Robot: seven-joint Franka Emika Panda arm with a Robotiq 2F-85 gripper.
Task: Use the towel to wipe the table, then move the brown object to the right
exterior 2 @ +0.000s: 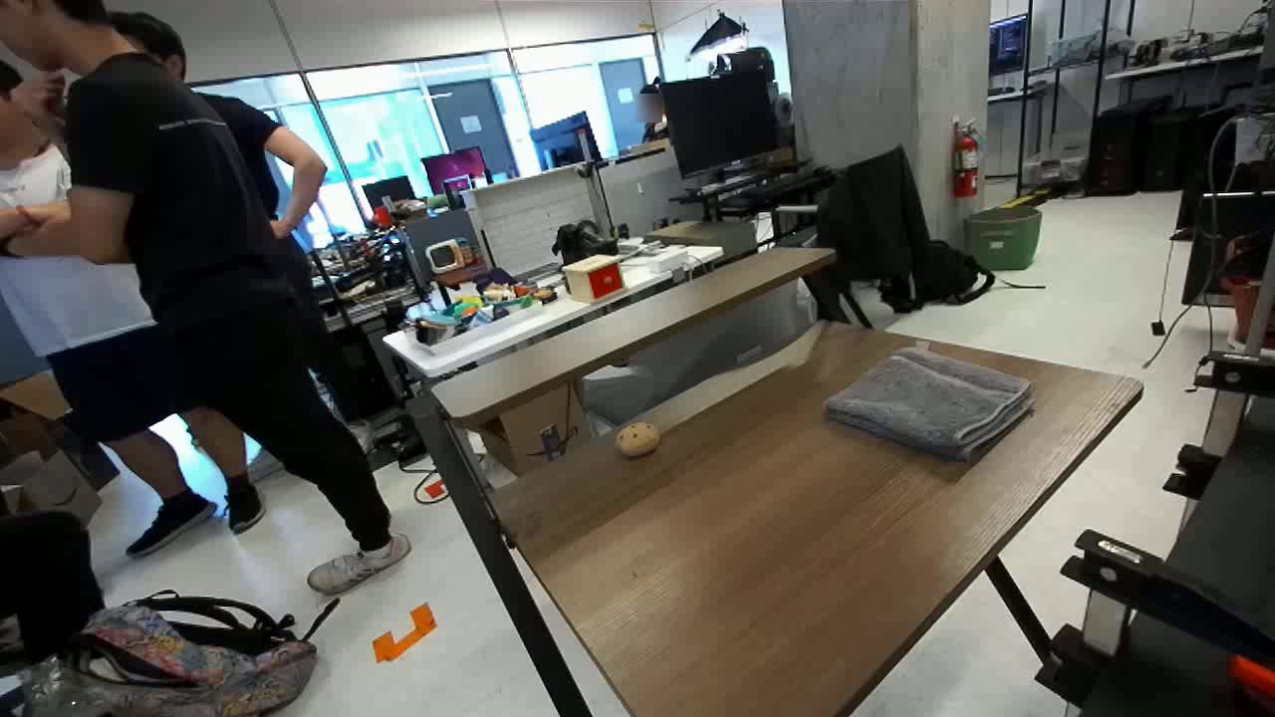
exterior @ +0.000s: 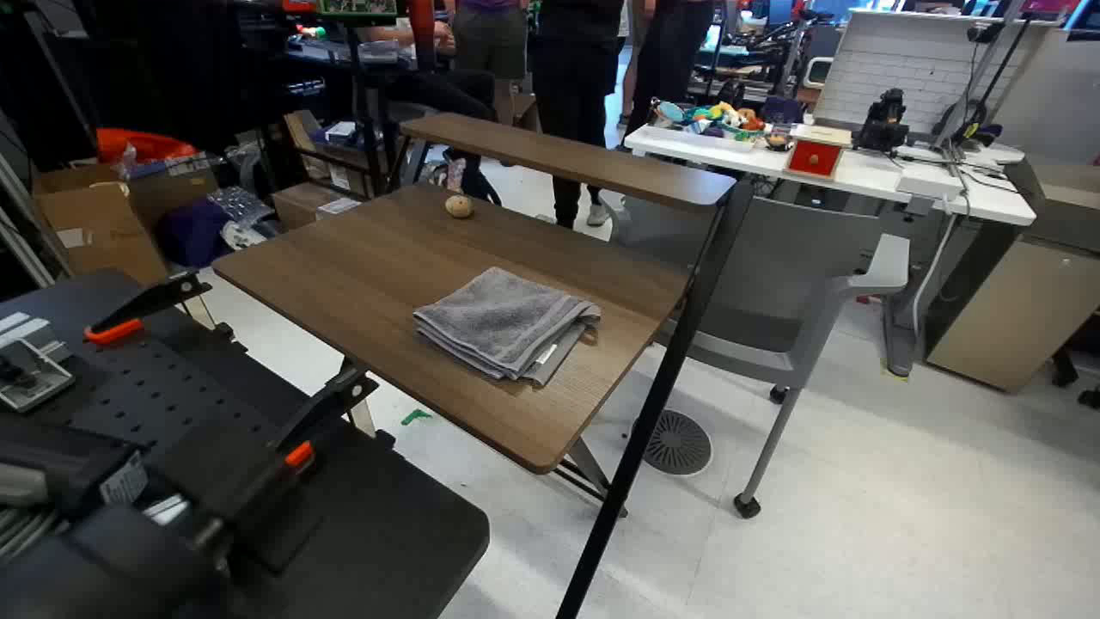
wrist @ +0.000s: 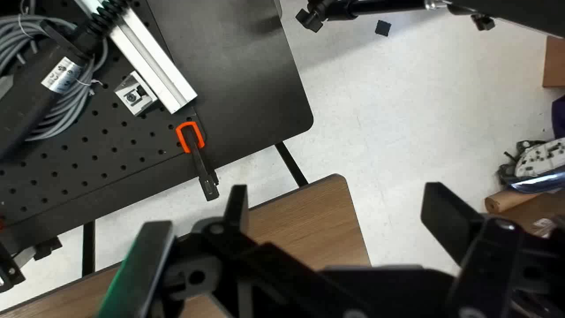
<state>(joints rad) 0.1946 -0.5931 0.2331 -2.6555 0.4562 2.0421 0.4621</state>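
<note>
One towel [exterior: 503, 320], folded | one lump [exterior 2: 637, 439], well apart | one gripper [wrist: 337, 203] — jaws spread wide | three tables [exterior 2: 797, 548] — brown wood-grain, white, black | floor [exterior: 859, 533] white

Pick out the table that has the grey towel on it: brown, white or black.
The brown table: the folded towel lies on it. The white table holds a box with a red front; the black table has clamps.

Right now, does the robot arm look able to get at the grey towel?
Probably yes: in both exterior views the grey towel lies uncovered on the brown table, and the jaws stand open and empty. The towel doesn't show in the wrist view, though, so some travel is likely needed first.
</note>
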